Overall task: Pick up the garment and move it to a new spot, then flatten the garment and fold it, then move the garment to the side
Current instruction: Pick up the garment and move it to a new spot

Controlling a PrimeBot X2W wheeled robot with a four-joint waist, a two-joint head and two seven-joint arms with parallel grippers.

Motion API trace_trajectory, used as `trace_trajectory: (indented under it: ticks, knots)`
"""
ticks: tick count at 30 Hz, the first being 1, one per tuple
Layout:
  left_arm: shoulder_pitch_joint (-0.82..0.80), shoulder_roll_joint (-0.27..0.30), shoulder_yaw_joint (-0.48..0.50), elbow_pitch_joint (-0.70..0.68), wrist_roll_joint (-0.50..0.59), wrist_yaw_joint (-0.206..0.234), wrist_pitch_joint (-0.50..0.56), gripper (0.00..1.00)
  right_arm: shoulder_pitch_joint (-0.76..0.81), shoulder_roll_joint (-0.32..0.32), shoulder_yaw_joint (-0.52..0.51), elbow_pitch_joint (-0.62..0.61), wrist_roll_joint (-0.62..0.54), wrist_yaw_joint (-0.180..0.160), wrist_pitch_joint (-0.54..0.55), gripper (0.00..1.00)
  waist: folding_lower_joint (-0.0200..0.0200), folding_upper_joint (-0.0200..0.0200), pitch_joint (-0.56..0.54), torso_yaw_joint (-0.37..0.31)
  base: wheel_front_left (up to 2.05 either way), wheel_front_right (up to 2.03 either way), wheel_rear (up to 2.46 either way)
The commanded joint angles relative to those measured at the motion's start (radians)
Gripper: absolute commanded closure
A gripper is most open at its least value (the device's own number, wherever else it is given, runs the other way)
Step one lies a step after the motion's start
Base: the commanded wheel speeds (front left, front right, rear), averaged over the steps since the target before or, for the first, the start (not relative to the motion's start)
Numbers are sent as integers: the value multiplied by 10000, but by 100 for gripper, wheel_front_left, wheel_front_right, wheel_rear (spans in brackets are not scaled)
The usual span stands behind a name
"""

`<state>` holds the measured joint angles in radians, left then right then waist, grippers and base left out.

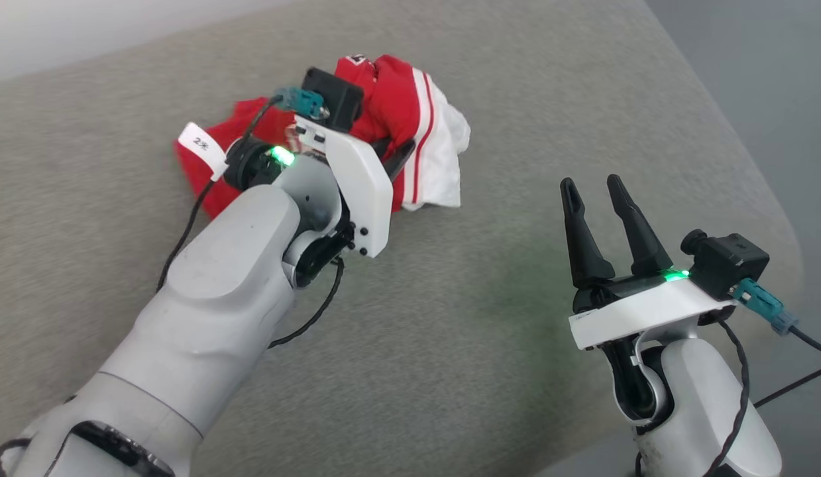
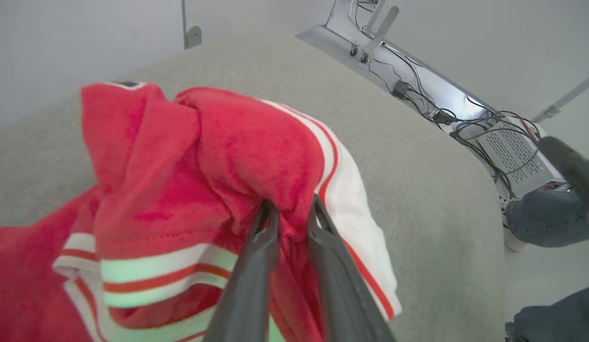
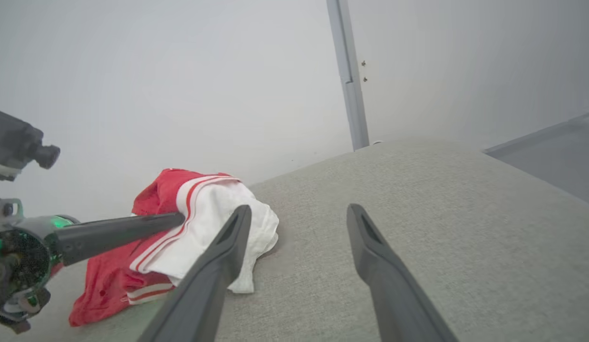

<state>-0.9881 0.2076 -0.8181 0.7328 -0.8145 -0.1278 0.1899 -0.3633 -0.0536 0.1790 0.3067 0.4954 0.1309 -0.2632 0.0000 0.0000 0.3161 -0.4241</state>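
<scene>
One crumpled red-and-white garment (image 1: pixel 391 99) sits toward the far side of the grey desk (image 1: pixel 450 344). The left wrist view shows the left hand (image 2: pixel 292 209) pinching a red fold. The right hand (image 1: pixel 592 187), fingers spread and empty, hovers near the desk's rounded right edge, with bare desk between the two.

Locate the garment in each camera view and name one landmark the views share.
Head view: the garment lies upper centre, on the grey surface.
Left wrist view: centre and lower left, pinched by the left gripper.
Right wrist view: lower left, crumpled in a heap.
Shared landmark: the white-and-red striped trim beside the garment's white part.
</scene>
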Motion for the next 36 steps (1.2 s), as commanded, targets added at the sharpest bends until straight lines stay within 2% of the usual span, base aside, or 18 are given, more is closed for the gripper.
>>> trace_trajectory:
  ticks: [1, 8, 15, 16, 17, 18, 24, 28, 32, 36]
  knots:
    - [-211, 71, -189, 180, -29, -40, -31, 100, -54, 30, 3, -17, 83, -3, -18, 0, 0, 0, 403, -519, 0, 0, 0]
    - [-206, 837, -1951, 1323, -223, -24, 906, 100, 91, 37, 191, -18, 475, -3, -18, 0, 0, 0, 643, -1241, 0, 0, 0]
    - [-69, 1478, -3363, 1774, -520, -10, 1237, 100, 207, 30, 254, 4, 612, -3, -18, 0, 0, 0, 583, -1429, 0, 0, 0]
    - [-133, 1529, -3539, 1759, -531, -10, 1146, 60, 211, 30, 202, 7, 580, -3, -18, 0, 0, 0, 558, -1384, 0, 0, 0]
    - [-236, 1564, -3650, 1719, -582, -12, 999, 14, 204, 33, 170, -7, 514, -3, -18, 0, 0, 0, 528, -1317, 0, 0, 0]
    - [-378, 1570, -3730, 1648, -665, -10, 832, 0, 197, 36, 117, -10, 439, -3, -18, 0, 0, 0, 502, -1223, 0, 0, 0]
    - [-1010, 1451, -3659, 1020, -1338, -12, -434, 0, 235, 26, -166, 58, -35, -3, -18, 0, 0, 0, 213, -490, 0, 0, 0]
    - [-1076, 1405, -3553, 620, -1809, -14, -1473, 0, 303, 17, -383, 110, -525, -3, -18, 0, 0, 0, -82, 290, 0, 0, 0]
    - [-559, 1480, -3353, 150, -2506, -14, -2343, 0, 338, 17, -561, 215, -1055, -3, -18, 0, 0, 0, -419, 1061, 0, 0, 0]
    - [112, 1746, -3125, 267, -2870, -14, -3391, 0, 390, -65, -774, 354, -1592, -3, -18, 0, 0, 0, -769, 1817, 0, 0, 0]
